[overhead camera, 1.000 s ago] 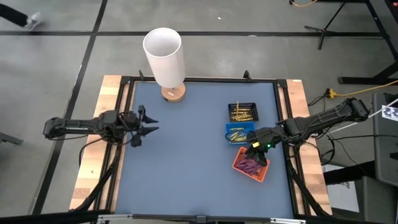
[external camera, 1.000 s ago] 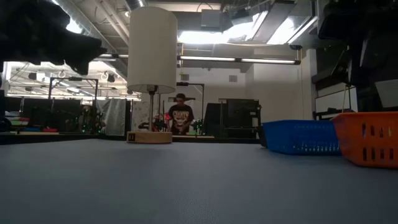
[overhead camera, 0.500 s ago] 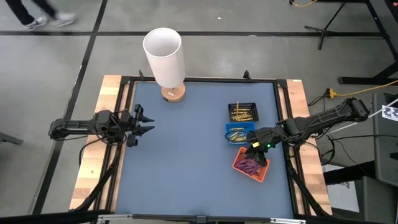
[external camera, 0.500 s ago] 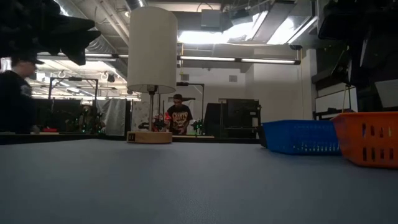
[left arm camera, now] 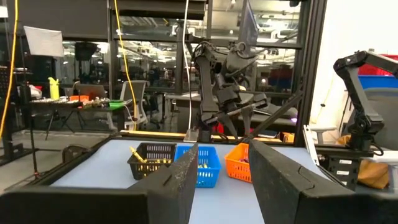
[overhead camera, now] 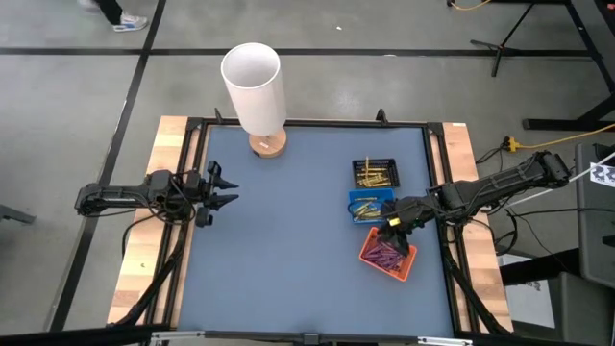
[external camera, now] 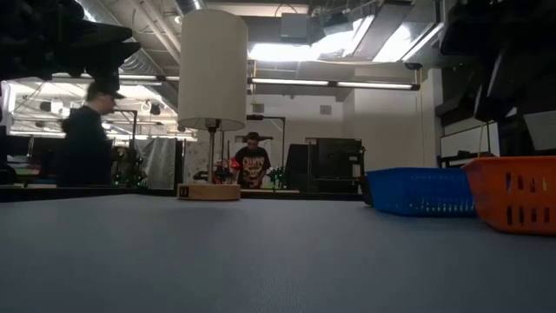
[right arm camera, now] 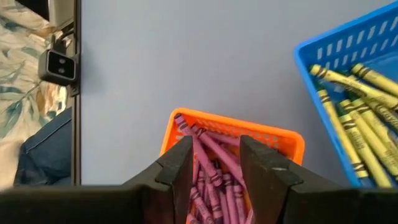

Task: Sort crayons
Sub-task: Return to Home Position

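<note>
Crayons (overhead camera: 375, 175) all lie in trays on the right half of the table (overhead camera: 288, 250). Left gripper (overhead camera: 223, 187) hangs over the table's left edge, fingers apart, nothing between them; lamp (overhead camera: 255, 86) stands at the far edge, left of centre. Black tray (overhead camera: 356, 163) is farthest and holds gold sticks; blue tray (overhead camera: 351, 197) sits just nearer, also gold; orange tray (overhead camera: 405, 269) is nearest, skewed, and holds purple sticks, with the right gripper (overhead camera: 396, 238) over its far end, fingers apart, empty.
</note>
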Available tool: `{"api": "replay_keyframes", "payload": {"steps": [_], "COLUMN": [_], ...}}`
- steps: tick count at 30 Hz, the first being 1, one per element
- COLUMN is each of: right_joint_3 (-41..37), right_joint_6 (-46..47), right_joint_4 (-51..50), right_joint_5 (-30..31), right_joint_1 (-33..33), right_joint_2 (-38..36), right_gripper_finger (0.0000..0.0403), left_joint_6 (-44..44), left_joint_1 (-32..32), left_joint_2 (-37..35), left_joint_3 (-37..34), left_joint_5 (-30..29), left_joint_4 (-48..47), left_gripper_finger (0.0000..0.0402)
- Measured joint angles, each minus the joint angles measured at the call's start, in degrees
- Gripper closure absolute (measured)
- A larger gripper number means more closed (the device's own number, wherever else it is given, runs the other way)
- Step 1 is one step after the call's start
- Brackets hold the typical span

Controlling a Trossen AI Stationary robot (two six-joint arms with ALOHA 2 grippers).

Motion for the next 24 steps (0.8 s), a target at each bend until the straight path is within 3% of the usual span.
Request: {"api": "replay_keyframes", "payload": {"steps": [13, 24], "right_joint_3": [0.0, 0.0], "right_joint_6": [-4.7, -13.8], "right_joint_4": [10.4, 18.0], "right_joint_5": [5.2, 13.1], "right_joint_1": [0.0, 0.0], "right_joint_2": [0.0, 1.4], "right_gripper_finger": [0.0281, 0.0397], "left_joint_6": [0.0, 2.0], "left_joint_1": [0.0, 0.0], "left_joint_2": [0.0, 0.0], "left_joint_3": [0.0, 0.0], "left_joint_5": [-0.5, -7.2], "left_joint_4": [-0.2, -8.3], "left_gripper_finger": [0.0274, 0.0274]}}
